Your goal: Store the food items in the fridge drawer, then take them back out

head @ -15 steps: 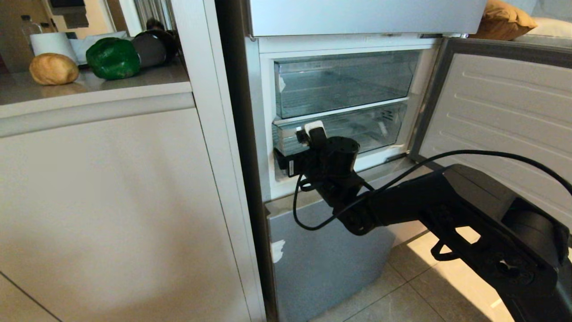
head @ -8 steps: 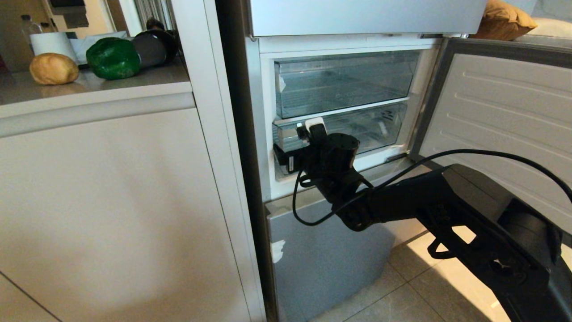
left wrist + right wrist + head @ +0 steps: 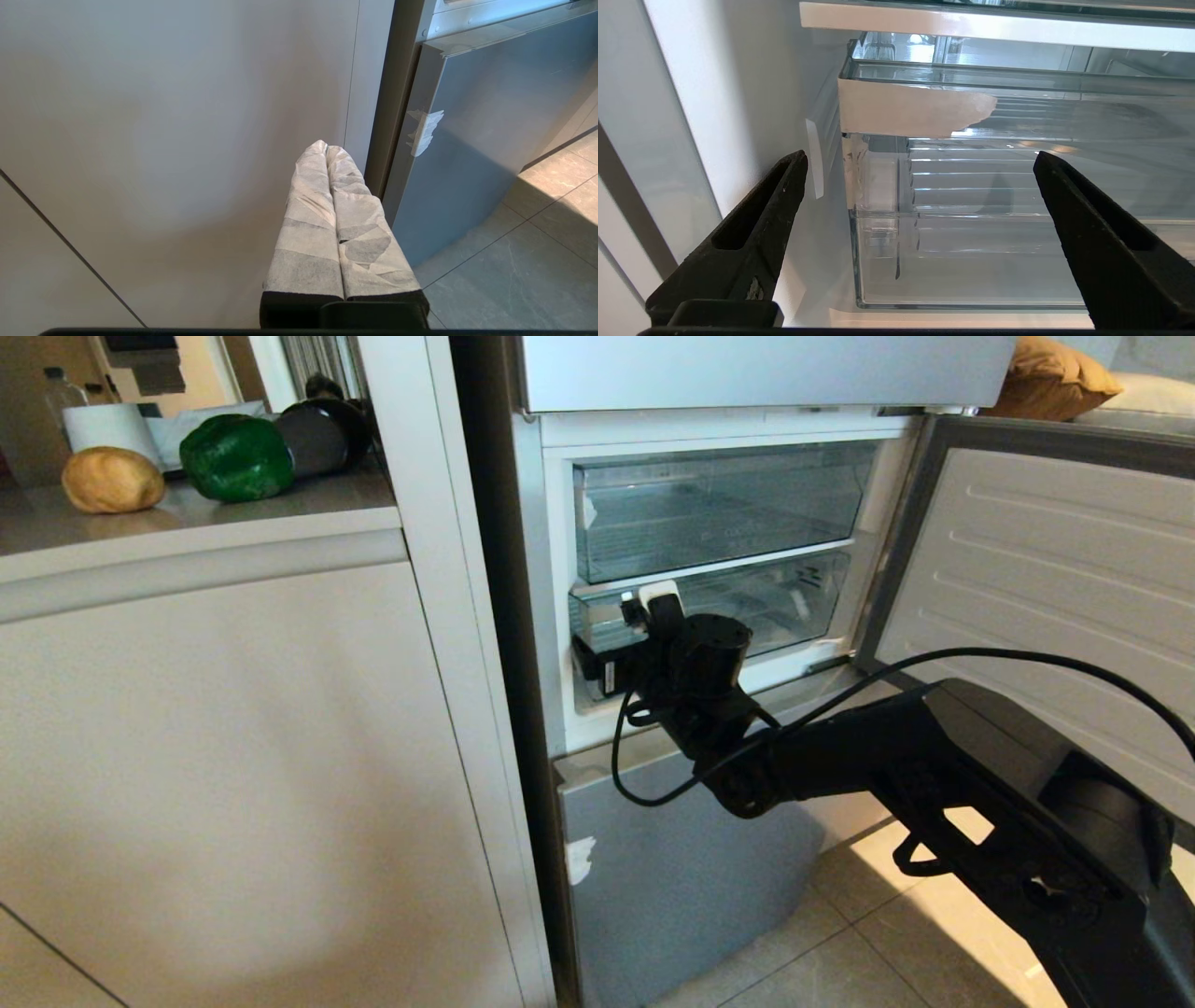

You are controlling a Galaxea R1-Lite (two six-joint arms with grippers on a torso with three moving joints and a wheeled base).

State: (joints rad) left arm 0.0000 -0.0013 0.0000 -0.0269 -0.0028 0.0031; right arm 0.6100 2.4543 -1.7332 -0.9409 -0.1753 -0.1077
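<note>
Head view: my right gripper (image 3: 644, 616) sat at the left end of the lower clear drawer (image 3: 747, 602) inside the open fridge compartment, right arm (image 3: 934, 765) reaching in from lower right with its cable looping under the wrist. Fingers mostly hidden behind the wrist there. Upper clear drawer (image 3: 719, 504) sat above it, both looked empty. The middle fridge door (image 3: 1055, 579) was swung open to the right; lowest front (image 3: 672, 868) was shut, white tape scrap (image 3: 581, 861) on its left edge. Food wasn't in the fridge: golden-brown roundish lump (image 3: 112, 479) and green bell pepper (image 3: 236, 456) sat on the counter (image 3: 187, 518) far left, pepper to the right of the lump, near but not touching as far as I could see. Left wrist view: left gripper (image 3: 327, 151) hung low beside the white cabinet panel (image 3: 163, 140), paper-wrapped fingers (image 3: 313, 210) pressed together, clenched on nothing, the lowest front and floor tiles (image 3: 528, 247) off to one side. Right wrist view: right jaws were spread wide, released, nothing between them; black fingers (image 3: 752, 233) framed the lower clear drawer's front corner, with a torn tape strip (image 3: 910, 109) across its top rim. Couldn't tell whether a fingertip touched the drawer.
</note>
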